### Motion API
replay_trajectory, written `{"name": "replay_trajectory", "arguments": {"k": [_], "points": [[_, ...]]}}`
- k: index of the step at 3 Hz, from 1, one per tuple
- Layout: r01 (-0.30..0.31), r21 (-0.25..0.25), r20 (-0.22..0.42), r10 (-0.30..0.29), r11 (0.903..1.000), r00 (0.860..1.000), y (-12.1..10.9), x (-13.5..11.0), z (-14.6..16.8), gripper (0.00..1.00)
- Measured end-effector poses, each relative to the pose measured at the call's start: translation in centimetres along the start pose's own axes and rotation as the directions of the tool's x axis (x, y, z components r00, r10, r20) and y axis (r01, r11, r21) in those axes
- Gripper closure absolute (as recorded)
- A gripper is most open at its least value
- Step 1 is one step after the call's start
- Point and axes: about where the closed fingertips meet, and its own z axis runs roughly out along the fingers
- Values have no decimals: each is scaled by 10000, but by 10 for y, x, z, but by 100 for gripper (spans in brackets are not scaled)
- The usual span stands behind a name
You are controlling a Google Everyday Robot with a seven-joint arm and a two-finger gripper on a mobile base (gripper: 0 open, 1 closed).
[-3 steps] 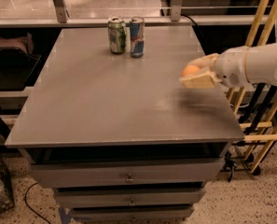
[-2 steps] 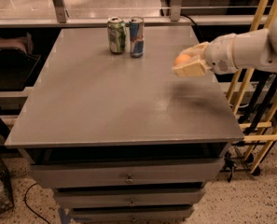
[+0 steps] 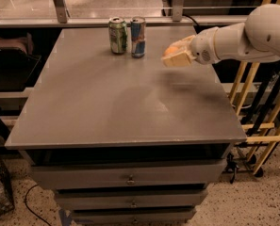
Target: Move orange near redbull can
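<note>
On my feed the gripper (image 3: 175, 55) sits upper right of centre, with pale cream, blocky fingers (image 3: 179, 60). Behind it I see a short white cylindrical wrist (image 3: 204, 45) with a small round grey mark on its side. A smooth glossy white arm (image 3: 234, 36) then widens into 1 large rounded joint housing (image 3: 271, 25).

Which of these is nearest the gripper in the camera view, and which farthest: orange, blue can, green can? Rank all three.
The gripper hovers over the table's back right.
1. The orange: held in the gripper.
2. The blue can: to its left in view, near the back edge.
3. The green can: farther left, beside the blue can.
</note>
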Motion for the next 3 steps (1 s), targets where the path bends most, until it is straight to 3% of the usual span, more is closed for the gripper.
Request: {"name": "replay_trajectory", "arguments": {"k": [2,3], "points": [[-1025,122,420,1019,9947,9939,-19,5,50,100],[-1147,57,650,1140,9934,9913,-25,1,69,100]]}}
